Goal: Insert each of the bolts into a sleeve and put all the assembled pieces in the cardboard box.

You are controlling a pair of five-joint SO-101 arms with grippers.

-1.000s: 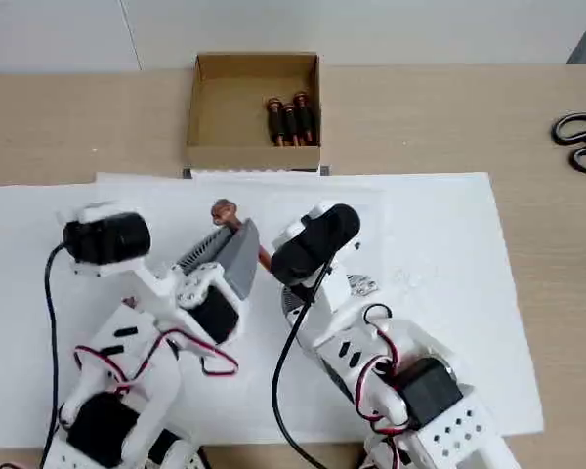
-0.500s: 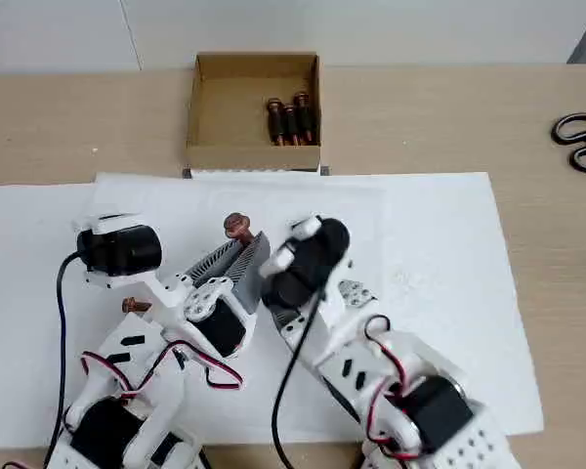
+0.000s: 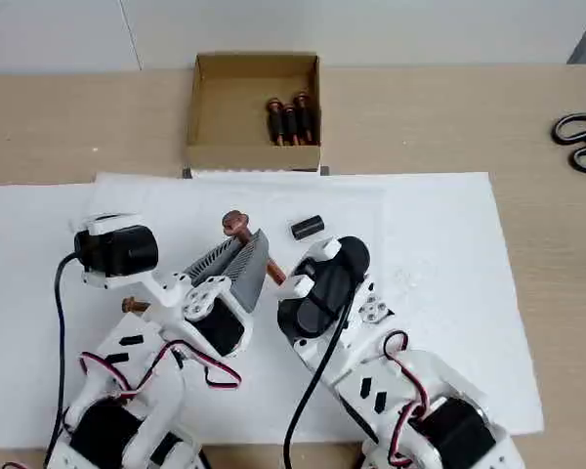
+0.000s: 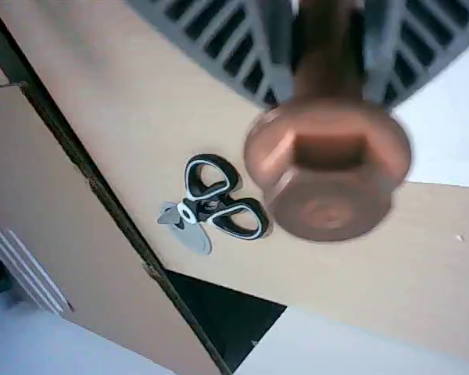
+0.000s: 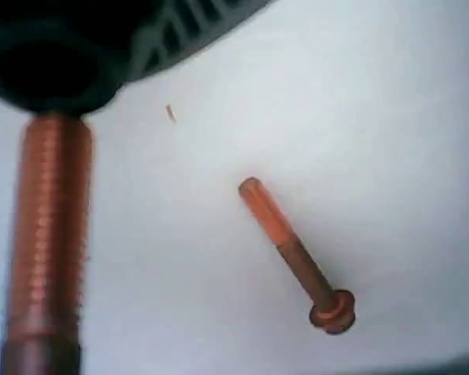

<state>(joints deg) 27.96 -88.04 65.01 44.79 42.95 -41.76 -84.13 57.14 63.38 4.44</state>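
My left gripper (image 3: 242, 246) is shut on a copper bolt (image 3: 236, 225) at mid-paper, head toward the box; its grey ribbed fingers (image 4: 219, 39) flank the bolt head (image 4: 328, 168). That bolt's threaded shaft (image 5: 51, 234) runs close past the right wrist camera, its end against a dark blurred part. A black sleeve (image 3: 307, 227) lies on the paper just right of the held bolt. My right arm (image 3: 322, 288) sits below the sleeve, its fingers hidden under the wrist. A loose bolt (image 3: 132, 306) (image 5: 297, 258) lies by the left arm. The cardboard box (image 3: 203, 107) holds three assembled pieces (image 3: 289, 119).
White paper (image 3: 439, 234) covers the near part of the wooden table. Scissors (image 3: 581, 142) (image 4: 215, 207) lie at the far right edge. The box stands just beyond the paper's far edge.
The right arm has drawn back toward the front, uncovering the black sleeve lying on the paper. The left gripper keeps its hold on the bolt and has shifted slightly.
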